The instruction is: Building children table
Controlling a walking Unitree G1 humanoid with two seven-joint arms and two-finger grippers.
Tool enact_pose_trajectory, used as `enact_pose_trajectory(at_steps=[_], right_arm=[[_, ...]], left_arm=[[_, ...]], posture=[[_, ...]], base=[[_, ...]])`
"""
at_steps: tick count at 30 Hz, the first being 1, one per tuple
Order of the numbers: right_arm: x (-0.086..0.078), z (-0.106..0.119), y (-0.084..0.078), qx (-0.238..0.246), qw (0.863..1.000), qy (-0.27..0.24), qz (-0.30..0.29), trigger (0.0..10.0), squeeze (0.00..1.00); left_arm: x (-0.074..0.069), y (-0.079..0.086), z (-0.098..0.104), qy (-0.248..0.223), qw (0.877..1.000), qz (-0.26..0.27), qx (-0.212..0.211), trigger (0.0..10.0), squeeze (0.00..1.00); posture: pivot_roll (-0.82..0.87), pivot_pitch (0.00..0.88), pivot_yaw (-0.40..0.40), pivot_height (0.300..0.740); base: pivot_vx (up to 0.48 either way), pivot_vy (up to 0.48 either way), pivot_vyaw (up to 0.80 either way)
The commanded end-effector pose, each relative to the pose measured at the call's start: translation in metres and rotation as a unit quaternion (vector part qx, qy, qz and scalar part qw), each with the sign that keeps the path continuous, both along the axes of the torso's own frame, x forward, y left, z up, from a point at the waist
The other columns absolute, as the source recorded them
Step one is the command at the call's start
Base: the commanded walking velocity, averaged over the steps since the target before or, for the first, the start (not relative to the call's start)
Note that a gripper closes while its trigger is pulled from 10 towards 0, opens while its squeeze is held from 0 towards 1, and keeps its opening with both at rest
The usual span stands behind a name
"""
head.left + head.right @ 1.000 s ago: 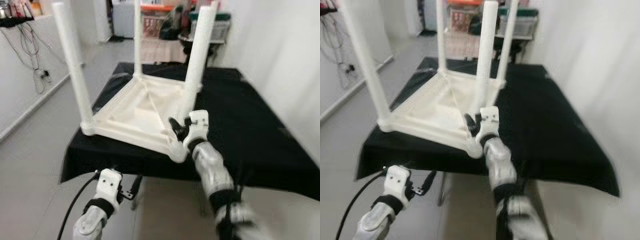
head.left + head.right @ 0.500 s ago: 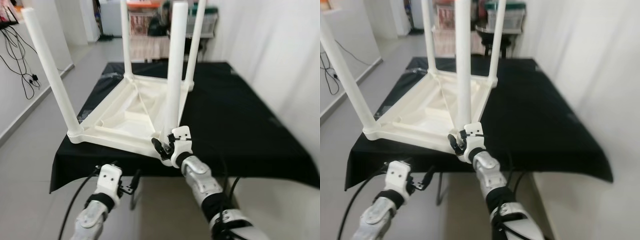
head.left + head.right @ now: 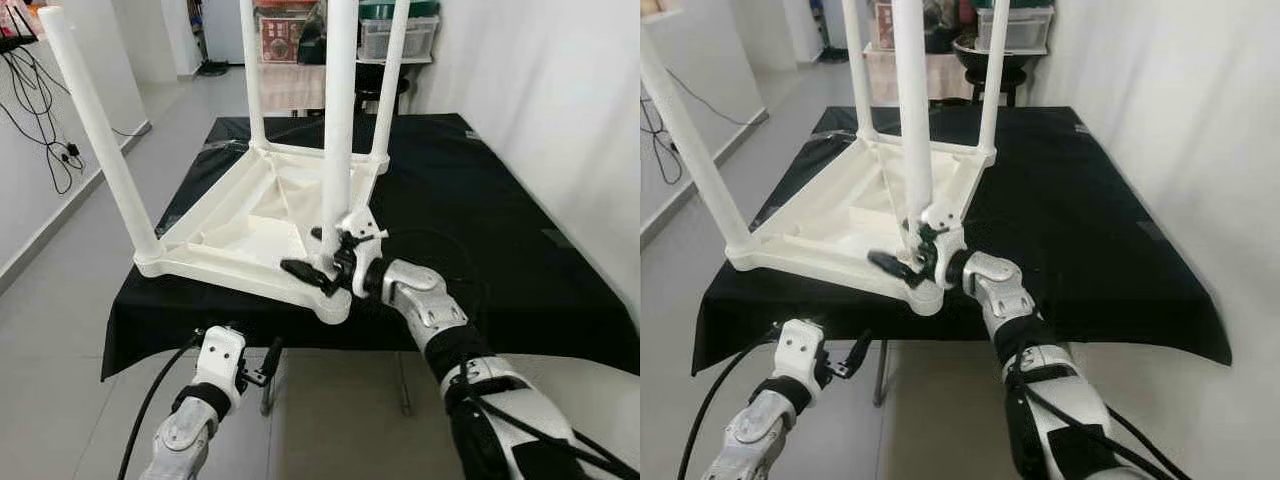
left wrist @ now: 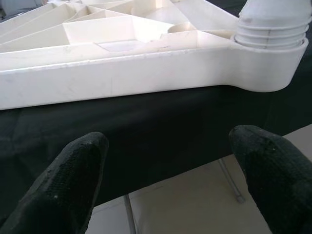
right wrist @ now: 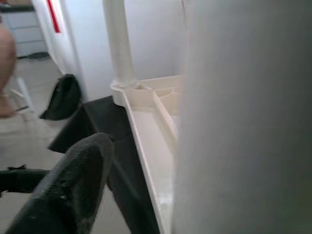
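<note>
The white children's table (image 3: 262, 225) lies upside down on the black-covered bench (image 3: 480, 210), mid-frame, all four legs up — assembly looks nearly done, perhaps tightening left. The right gripper (image 3: 318, 252) stands spread around the near leg (image 3: 337, 120) at its base, not clamped. The left gripper (image 4: 170, 175) hangs open, empty, lower left below the bench edge.
</note>
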State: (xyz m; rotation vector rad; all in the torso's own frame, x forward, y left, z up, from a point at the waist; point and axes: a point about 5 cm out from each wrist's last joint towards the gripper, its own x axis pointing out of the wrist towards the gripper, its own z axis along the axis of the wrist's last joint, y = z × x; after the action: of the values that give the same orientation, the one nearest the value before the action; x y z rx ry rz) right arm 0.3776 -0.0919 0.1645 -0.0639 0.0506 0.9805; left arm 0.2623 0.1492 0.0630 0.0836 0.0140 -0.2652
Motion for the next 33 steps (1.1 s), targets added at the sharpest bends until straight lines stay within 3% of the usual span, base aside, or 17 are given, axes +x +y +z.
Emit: enact_pose_trajectory(at_steps=[1,13,17,19,20,21,22,23,24,25,27,32,33], right_arm=[[0.000,0.004,0.005,0.016,1.000,0.009,0.023,0.0,0.00],[0.000,-0.009,-0.012,0.039,0.998,0.022,-0.035,0.0,0.00],[-0.005,-0.032,-0.015,0.047,0.990,0.042,-0.128,0.0,0.00],[-0.005,-0.032,-0.015,0.047,0.990,0.042,-0.128,0.0,0.00],[-0.009,-0.049,-0.016,0.030,0.963,0.049,-0.265,0.0,0.00],[-0.020,-0.062,-0.004,0.040,0.938,0.060,-0.340,0.0,0.00],[-0.020,-0.062,-0.004,0.040,0.938,0.060,-0.340,0.0,0.00],[-0.028,-0.069,0.006,0.048,0.919,0.063,-0.386,0.0,0.00],[-0.028,-0.069,0.006,0.048,0.919,0.063,-0.386,0.0,0.00],[-0.032,-0.070,0.020,0.056,0.917,0.070,-0.388,0.0,0.00],[-0.027,-0.058,0.039,0.059,0.935,0.054,-0.346,0.0,0.00],[-0.020,-0.047,0.048,0.054,0.943,0.036,-0.326,0.0,0.00],[-0.017,-0.043,0.050,0.048,0.946,0.032,-0.318,10.0,0.00]], left_arm=[[0.001,0.003,-0.002,0.001,1.000,0.001,0.013,10.0,0.00],[0.003,0.001,-0.003,0.001,1.000,-0.002,0.007,10.0,0.00],[0.001,0.002,-0.003,0.001,1.000,-0.004,0.006,10.0,0.00],[0.001,0.002,-0.003,0.001,1.000,-0.004,0.006,10.0,0.00],[0.001,0.004,-0.003,0.000,1.000,-0.003,0.007,10.0,0.00],[0.002,0.006,-0.002,0.000,1.000,-0.002,0.009,10.0,0.00],[0.002,0.006,-0.002,0.000,1.000,-0.002,0.009,10.0,0.00],[0.003,0.007,-0.002,0.000,1.000,-0.001,0.012,10.0,0.00],[0.003,0.007,-0.002,0.000,1.000,-0.001,0.012,10.0,0.00],[0.004,0.007,-0.002,-0.001,1.000,-0.001,0.016,10.0,0.00],[0.006,0.007,-0.001,-0.001,1.000,-0.001,0.018,10.0,0.00],[0.007,0.008,-0.001,-0.003,1.000,0.002,0.018,10.0,0.00],[0.007,0.008,-0.001,-0.005,1.000,0.004,0.020,10.0,0.00]], posture=[[0.01,0.000,-0.024,0.740],[0.00,0.000,-0.018,0.740],[-0.01,0.000,-0.014,0.740],[-0.01,0.000,-0.014,0.740],[-0.02,0.000,-0.008,0.740],[-0.01,0.000,-0.004,0.740],[-0.01,0.000,-0.004,0.740],[-0.01,0.000,-0.004,0.740],[-0.01,0.000,-0.004,0.740],[-0.02,0.000,0.008,0.740],[-0.01,0.000,-0.006,0.740],[-0.01,0.000,-0.009,0.740],[0.00,0.000,-0.012,0.740]], base=[[0.000,0.000,0.00],[0.000,0.000,0.00],[0.000,0.000,0.00],[0.000,0.000,0.00],[0.000,0.000,0.00],[0.000,0.000,0.00],[0.000,0.000,0.00],[0.000,0.000,0.00],[0.000,0.000,0.00],[0.000,0.000,0.00],[0.000,0.000,0.00],[0.000,0.000,0.00],[0.000,0.000,0.00]])
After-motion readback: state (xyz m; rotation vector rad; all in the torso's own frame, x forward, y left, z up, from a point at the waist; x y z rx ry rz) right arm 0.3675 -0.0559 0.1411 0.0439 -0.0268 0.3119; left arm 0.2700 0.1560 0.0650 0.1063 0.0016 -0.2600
